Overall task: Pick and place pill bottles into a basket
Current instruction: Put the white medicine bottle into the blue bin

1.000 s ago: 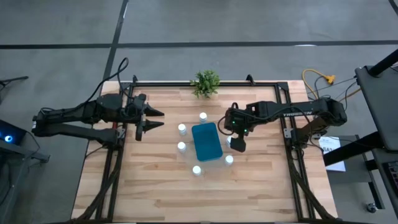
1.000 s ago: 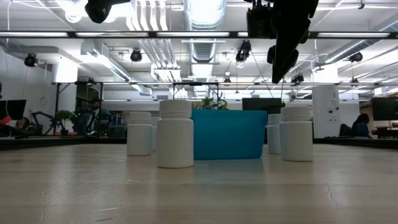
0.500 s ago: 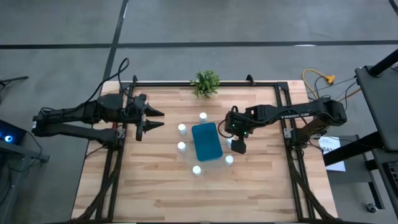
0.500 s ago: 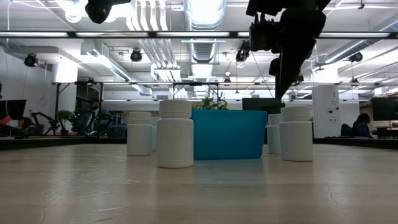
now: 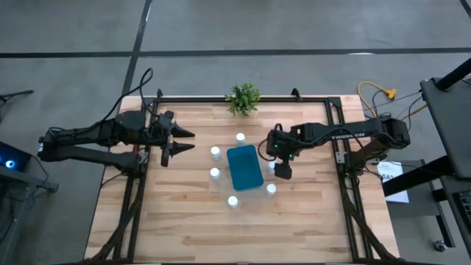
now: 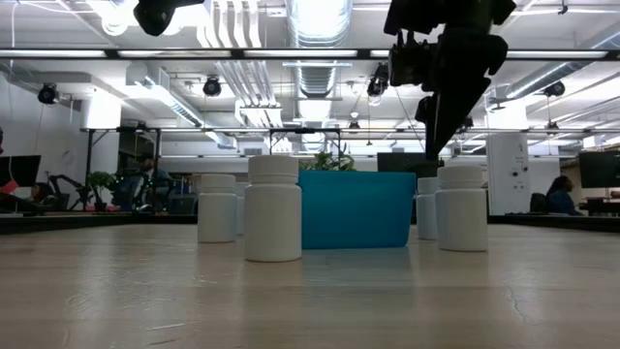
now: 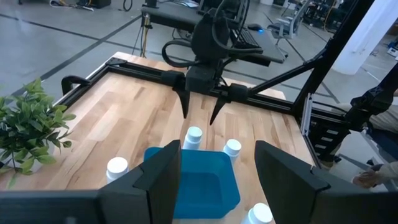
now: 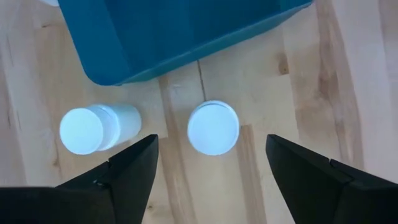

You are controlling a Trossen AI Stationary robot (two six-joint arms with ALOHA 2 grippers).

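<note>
The teal-blue basket stands at the table's middle, with nothing in it. Six white pill bottles stand upright around it. My right gripper is open and points down over the bottle just right of the basket. Its fingers stand on either side of the cap and above it, touching nothing. In the low view the gripper hangs above that bottle. Another bottle stands nearer the table's front. My left gripper waits open and empty, high over the table's left part.
A small green potted plant stands at the far edge. Other bottles stand far of the basket, left of it, and near of it. A black frame borders the table.
My right gripper has come down toward the bottle right of the basket, staying open. The bottles and the basket have kept still.
</note>
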